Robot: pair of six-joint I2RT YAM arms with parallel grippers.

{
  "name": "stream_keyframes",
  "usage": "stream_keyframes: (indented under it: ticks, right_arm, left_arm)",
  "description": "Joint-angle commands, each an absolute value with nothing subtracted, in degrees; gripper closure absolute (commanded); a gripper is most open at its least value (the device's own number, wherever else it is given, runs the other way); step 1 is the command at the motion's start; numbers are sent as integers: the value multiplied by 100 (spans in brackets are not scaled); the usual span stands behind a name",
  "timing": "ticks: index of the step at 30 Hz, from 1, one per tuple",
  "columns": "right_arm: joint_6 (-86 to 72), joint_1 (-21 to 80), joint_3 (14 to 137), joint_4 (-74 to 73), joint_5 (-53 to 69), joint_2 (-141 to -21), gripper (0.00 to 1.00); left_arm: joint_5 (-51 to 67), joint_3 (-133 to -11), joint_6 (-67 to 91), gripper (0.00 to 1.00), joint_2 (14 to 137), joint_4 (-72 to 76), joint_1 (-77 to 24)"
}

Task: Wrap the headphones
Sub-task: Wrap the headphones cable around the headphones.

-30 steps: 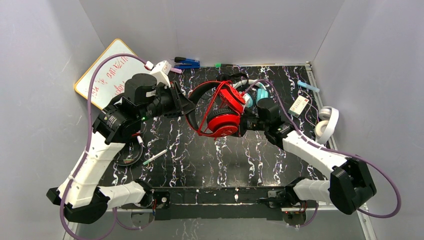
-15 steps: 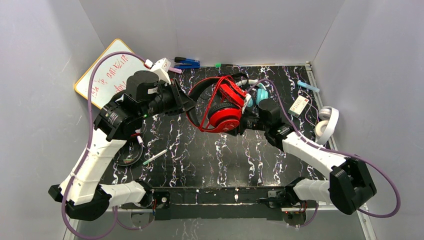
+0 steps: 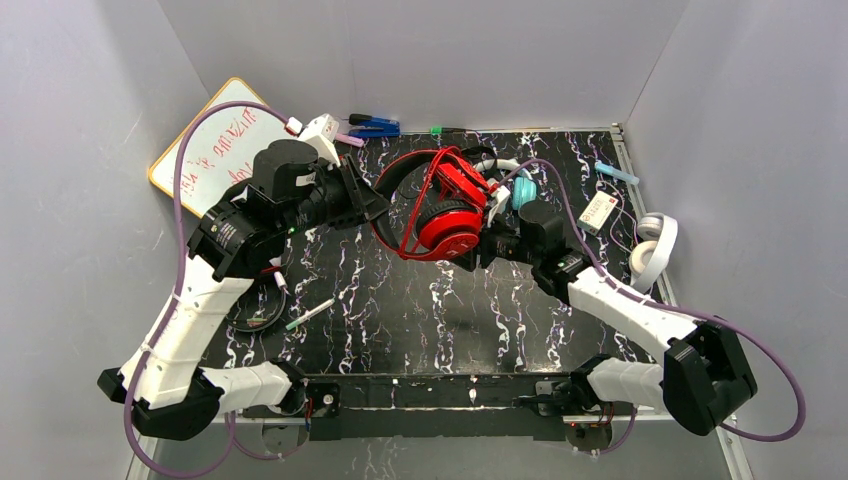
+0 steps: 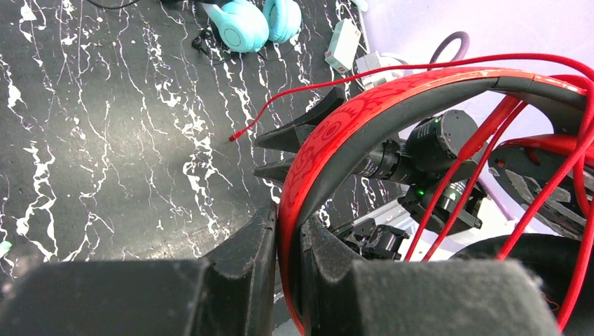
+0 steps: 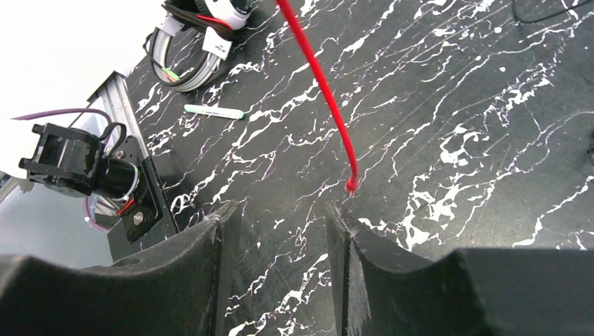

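Right wrist view: your right hand [image 5: 281, 210] had just spread open, nothing between its jaws. The cord [image 5: 326, 98] dangled free ahead. Your left hand [image 4: 287, 231] stayed clamped on the band of the red headphones [image 3: 448, 225], held above the tabletop [image 3: 420, 310]. The loose tail likely needs regrasping.

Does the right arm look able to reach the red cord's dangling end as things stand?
Probably yes. The red cord's end hangs free just ahead of the right fingers, which stand parted; nothing shows between them.

Glossy red plastic headphones [image 3: 448, 228] — band faintly patterned — over a smooth, black, white-veined, marble-look table [image 3: 400, 320].
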State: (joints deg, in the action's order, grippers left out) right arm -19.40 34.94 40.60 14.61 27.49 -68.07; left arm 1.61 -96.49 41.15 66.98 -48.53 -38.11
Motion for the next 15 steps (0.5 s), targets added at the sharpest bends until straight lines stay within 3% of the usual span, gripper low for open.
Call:
stream_keyframes:
  ticks: [1,15]
  right_arm:
    - [-1858,3478,4115,1497,2482,-6775,42]
    - [-1913,3473,4411,1769,2865,-7245,34]
  left_arm:
    - [150,-9802,4277,100,6564,-4679,-3829]
    - [94,-9813,4305,100,6495,-4641,-3837]
